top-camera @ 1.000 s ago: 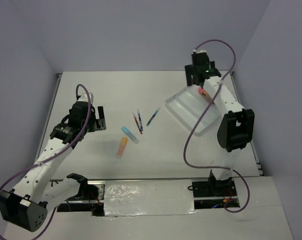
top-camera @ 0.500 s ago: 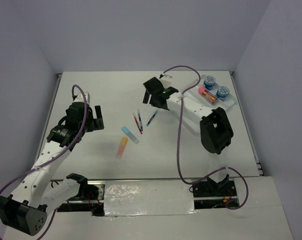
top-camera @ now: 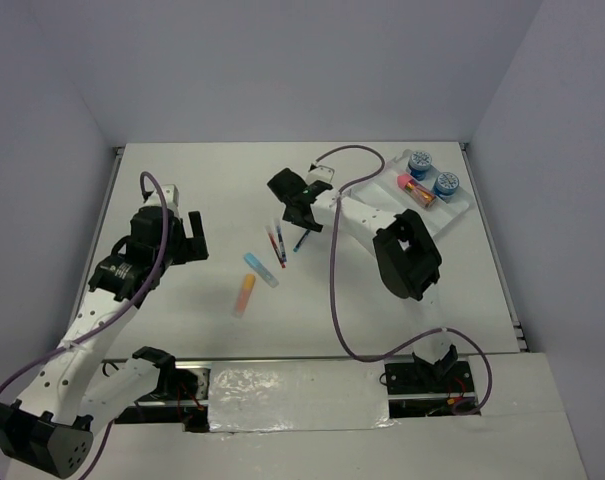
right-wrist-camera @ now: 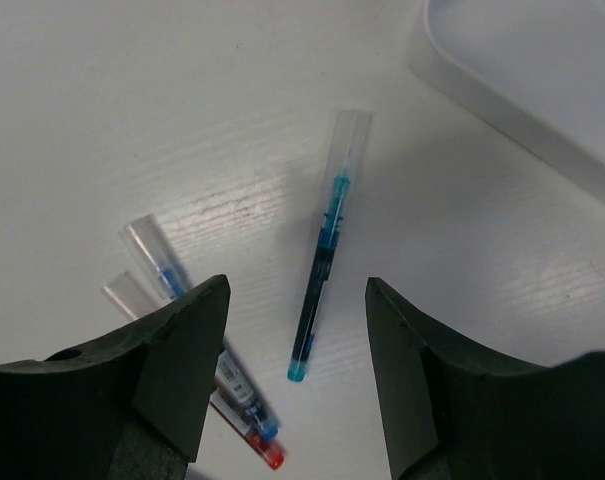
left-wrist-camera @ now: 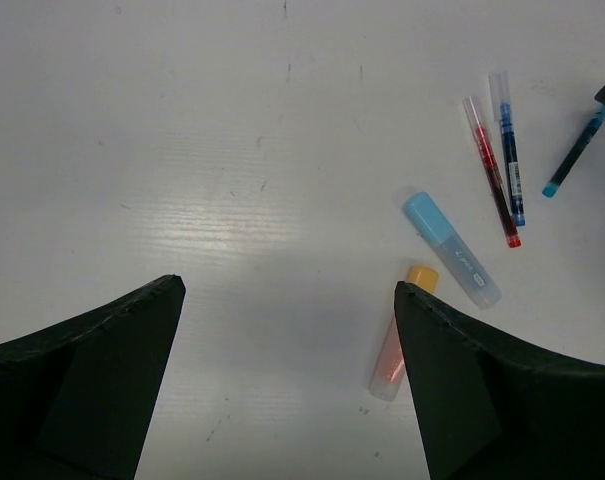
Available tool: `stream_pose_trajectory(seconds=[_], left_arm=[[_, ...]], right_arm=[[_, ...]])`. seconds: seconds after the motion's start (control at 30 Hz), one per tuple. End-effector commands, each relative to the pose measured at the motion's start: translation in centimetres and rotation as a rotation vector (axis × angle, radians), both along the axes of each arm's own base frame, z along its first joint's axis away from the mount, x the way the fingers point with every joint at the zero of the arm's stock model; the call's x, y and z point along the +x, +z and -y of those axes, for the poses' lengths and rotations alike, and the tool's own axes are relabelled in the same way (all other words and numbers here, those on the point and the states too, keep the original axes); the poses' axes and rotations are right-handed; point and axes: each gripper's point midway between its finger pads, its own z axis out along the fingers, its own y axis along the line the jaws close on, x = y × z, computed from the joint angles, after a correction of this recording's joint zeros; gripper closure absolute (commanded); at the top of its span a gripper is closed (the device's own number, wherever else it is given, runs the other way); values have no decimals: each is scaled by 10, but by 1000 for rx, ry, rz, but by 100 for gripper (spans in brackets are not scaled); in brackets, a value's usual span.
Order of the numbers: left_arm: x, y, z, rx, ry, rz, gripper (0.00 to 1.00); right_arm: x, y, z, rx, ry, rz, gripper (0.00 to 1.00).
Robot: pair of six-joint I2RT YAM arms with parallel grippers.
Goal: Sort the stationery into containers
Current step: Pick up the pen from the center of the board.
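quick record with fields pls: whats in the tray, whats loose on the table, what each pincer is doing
tray holds: blue jars, pink-orange tube
loose on table: teal pen, red pen, blue pen, light-blue bar, orange bar
right pincer: open, straddling the teal pen, not gripping it
left pincer: open, holding nothing, over bare table left of the bars

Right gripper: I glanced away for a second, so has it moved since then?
Yes. In the top view the right gripper has swung left, from over the white tray's far end to above the teal pen on the table.
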Motion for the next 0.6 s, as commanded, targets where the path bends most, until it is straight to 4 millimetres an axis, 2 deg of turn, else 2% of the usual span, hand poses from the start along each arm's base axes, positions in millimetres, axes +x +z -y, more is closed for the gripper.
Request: stream_pose_trajectory(seconds=[0.0,0.1,0.17,0.27,0.33,0.4,0.43,0.57], left_arm=[[3,8,4,-30,-12,39,1],[2,9,5,-34,-15,45,1],[2,9,5,-34,-14,43,1],[1,10,5,-34,-14,48,1],[1,12,5,-37,-16,54,1],[1,11,4,-35,-13,53,1],[1,12,4,-35,-13,54,1],[1,12,4,-35,-12,56,0]], right_arm=[[11,-13,8,-12,-43,-21,36],[17,-27,3,8,-28,-44,38],[18,-28,5,-16,-25,-58,38],[15,-43,11,-52,-35,-90,42],[4,-56,11,-48,-20,-126,54],[0,-60,9,-29,-9,-136,62],[-10,-69,14,-45,-6,-156,68],[-23,-69,9,-36,30,-150,76]])
